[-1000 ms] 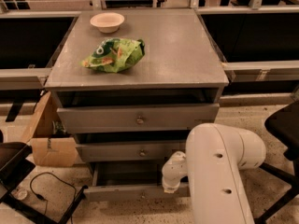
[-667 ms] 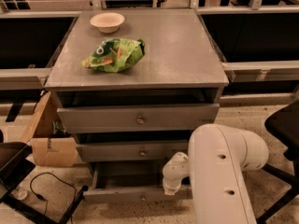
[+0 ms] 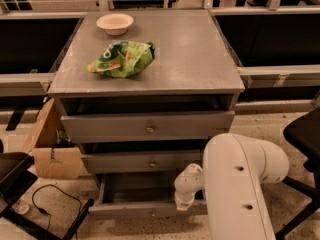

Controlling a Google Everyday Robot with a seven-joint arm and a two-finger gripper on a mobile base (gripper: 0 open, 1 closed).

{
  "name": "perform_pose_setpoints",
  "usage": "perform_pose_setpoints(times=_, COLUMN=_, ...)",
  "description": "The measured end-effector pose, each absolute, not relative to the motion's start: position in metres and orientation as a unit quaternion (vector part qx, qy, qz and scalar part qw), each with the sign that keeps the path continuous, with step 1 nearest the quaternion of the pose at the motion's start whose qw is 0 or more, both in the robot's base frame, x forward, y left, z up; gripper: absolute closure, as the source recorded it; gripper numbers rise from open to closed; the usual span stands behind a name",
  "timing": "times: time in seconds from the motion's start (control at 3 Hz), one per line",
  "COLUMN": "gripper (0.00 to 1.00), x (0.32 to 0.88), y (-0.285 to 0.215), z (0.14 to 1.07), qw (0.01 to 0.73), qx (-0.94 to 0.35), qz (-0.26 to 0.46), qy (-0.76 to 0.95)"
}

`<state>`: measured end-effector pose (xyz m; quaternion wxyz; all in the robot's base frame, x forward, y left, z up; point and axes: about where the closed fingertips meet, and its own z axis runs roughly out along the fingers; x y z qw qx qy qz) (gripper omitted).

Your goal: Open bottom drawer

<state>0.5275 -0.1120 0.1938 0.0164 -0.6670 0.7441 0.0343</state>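
Where gripper (image 3: 184, 201) hangs, bottom drawer (image 3: 132, 209) lies open beneath

1 high camera looks down, gripper (image 3: 184, 203) low at bottom drawer (image 3: 135, 210).

- Your tool (image 3: 184, 203) sits down at the front of the shallow grey bottom drawer (image 3: 135, 210), right of its middle, largely covered by the bulky white arm (image 3: 240, 184).
- That arm hides the drawer's right end from you.
- You can make out the drawer's knob.
- The black chair (image 3: 305, 134) is cut off at the right edge.
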Motion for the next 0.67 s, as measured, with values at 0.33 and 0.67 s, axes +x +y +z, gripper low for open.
perform_pose_setpoints(times=0.33, gripper=1.00, x=0.5292, y=-0.1117, z=0.1950, qw=0.016, qx=-0.667, qz=0.034, qy=0.744)
perform_pose_setpoints(times=0.67, gripper=0.84, x=0.5293, y=-0.1117, z=0.1950, qw=0.016, qx=-0.667, qz=0.034, qy=0.744)
